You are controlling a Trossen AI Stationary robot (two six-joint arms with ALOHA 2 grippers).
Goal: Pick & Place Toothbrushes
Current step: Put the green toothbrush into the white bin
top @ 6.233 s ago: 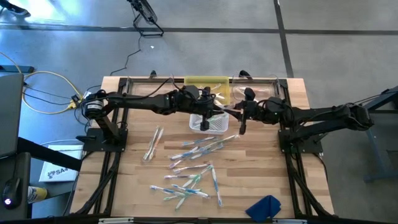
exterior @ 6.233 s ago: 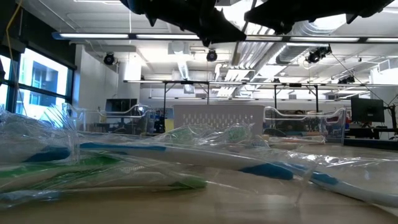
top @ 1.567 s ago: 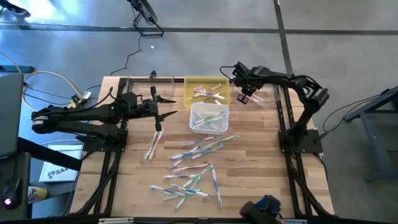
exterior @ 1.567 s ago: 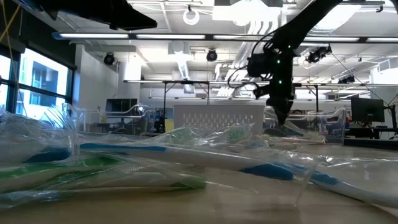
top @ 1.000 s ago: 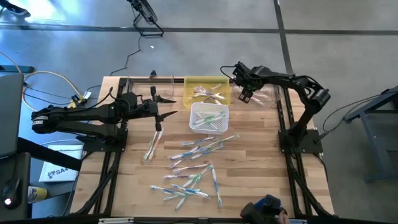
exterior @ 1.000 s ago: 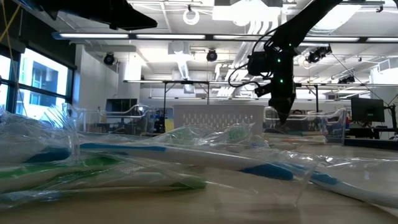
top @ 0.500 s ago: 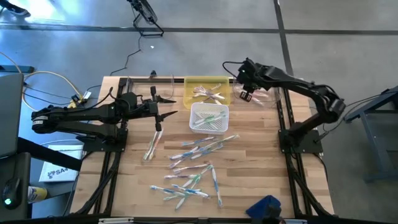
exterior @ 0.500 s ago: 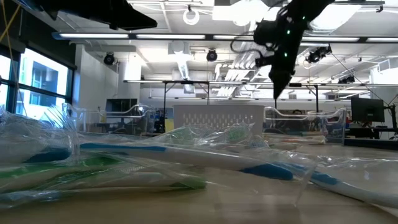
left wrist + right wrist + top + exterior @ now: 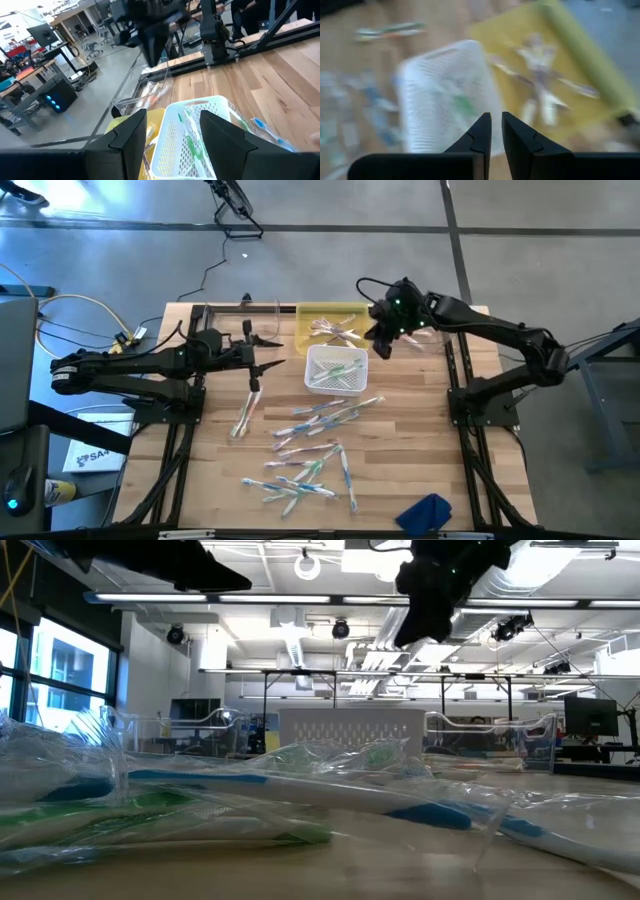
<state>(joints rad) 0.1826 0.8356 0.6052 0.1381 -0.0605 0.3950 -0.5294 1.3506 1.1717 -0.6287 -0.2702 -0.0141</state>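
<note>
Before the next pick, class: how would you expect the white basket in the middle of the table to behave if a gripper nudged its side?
The white basket looks like thin perforated plastic, so probably light and likely to slide on the smooth wooden table. It sits low and wide, so tipping seems unlikely. The few toothbrushes inside would add little weight.

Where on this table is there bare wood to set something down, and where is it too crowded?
Bare wood lies between the blue cloth and the toothbrushes, and along the left edge of the table beside the loose pair. The middle is crowded with scattered brushes, and the far edge holds the white basket and yellow tray.
</note>
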